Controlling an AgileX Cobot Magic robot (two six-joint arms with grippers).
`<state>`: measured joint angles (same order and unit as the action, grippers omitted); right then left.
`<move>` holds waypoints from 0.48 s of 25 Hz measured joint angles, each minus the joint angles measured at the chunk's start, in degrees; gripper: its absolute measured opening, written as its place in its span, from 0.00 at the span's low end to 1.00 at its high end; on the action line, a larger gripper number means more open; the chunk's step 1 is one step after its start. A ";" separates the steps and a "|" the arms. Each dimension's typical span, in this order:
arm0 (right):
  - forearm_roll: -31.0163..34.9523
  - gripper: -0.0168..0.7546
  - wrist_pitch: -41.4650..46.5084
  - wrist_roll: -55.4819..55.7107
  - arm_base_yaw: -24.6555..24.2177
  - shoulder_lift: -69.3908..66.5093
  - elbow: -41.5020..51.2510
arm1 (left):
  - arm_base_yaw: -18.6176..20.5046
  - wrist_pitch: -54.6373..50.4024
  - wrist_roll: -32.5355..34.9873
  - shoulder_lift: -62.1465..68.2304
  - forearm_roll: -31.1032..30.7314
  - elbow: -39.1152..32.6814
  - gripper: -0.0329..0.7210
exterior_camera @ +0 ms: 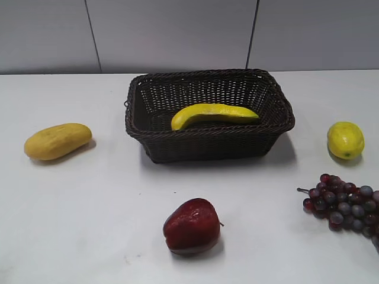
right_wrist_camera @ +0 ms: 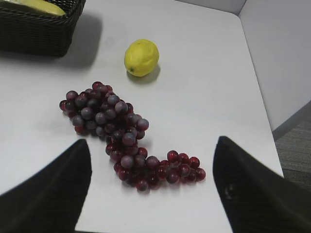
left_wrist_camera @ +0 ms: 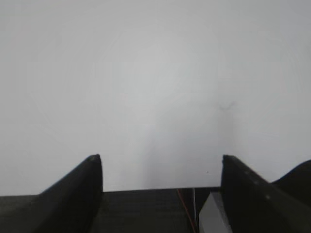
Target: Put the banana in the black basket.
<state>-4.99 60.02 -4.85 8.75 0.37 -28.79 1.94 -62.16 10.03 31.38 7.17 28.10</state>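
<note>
The banana [exterior_camera: 213,113] lies inside the black basket [exterior_camera: 208,144] at the table's middle back, its length along the front wall. A bit of the banana [right_wrist_camera: 41,6] and the basket's corner [right_wrist_camera: 36,36] show at the top left of the right wrist view. No arm shows in the exterior view. My left gripper [left_wrist_camera: 162,167] is open and empty over bare white table near its front edge. My right gripper [right_wrist_camera: 151,160] is open and empty, above the bunch of grapes.
A stubby yellow-orange oval fruit [exterior_camera: 57,141] lies at the left. A red apple [exterior_camera: 192,226] lies at the front middle. A lemon [exterior_camera: 345,139] [right_wrist_camera: 141,57] and dark red grapes [exterior_camera: 346,204] [right_wrist_camera: 124,133] lie at the right. The table's right edge [right_wrist_camera: 265,121] meets a grey wall.
</note>
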 joint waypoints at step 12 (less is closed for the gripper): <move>0.00 0.79 0.00 0.00 0.00 0.00 0.00 | 0.00 -0.08 -0.05 -20.96 -0.40 -0.12 0.78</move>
<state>-4.99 60.02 -4.85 8.75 0.37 -28.79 1.94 -62.24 9.98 10.42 6.77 27.98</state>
